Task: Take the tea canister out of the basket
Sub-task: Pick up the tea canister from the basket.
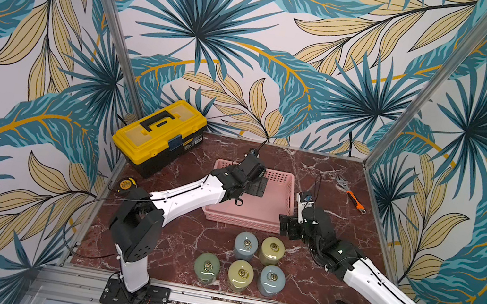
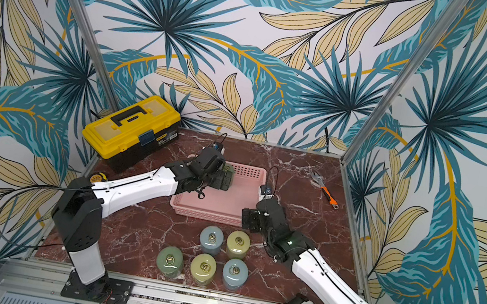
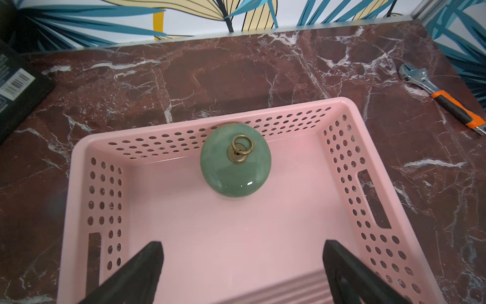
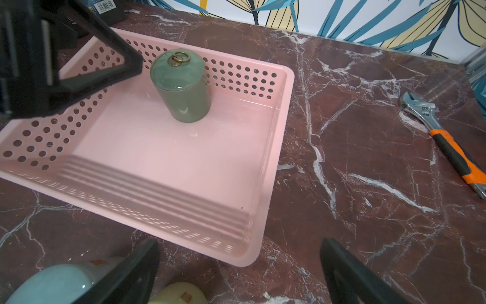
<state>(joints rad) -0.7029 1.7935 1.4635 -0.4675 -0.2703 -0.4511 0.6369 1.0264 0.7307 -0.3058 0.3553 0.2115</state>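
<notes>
The green tea canister (image 3: 235,160) with a brass ring on its lid stands upright in the pink basket (image 3: 86,147), close to the far wall. My left gripper (image 3: 243,243) hangs open over the basket floor, short of the canister, with nothing between its fingers. In both top views this gripper (image 1: 256,186) covers most of the canister. My right gripper (image 4: 242,242) is open and empty over the table, just outside the basket's near right corner (image 4: 244,258). The right wrist view shows the canister (image 4: 181,89) beside the left gripper's finger (image 4: 105,65).
Several lidded canisters (image 1: 246,244) stand in two rows in front of the basket (image 1: 259,208). A yellow-and-black toolbox (image 1: 159,133) sits at the back left, a tape measure (image 1: 126,184) by the left edge, an orange-handled wrench (image 1: 350,193) at the right.
</notes>
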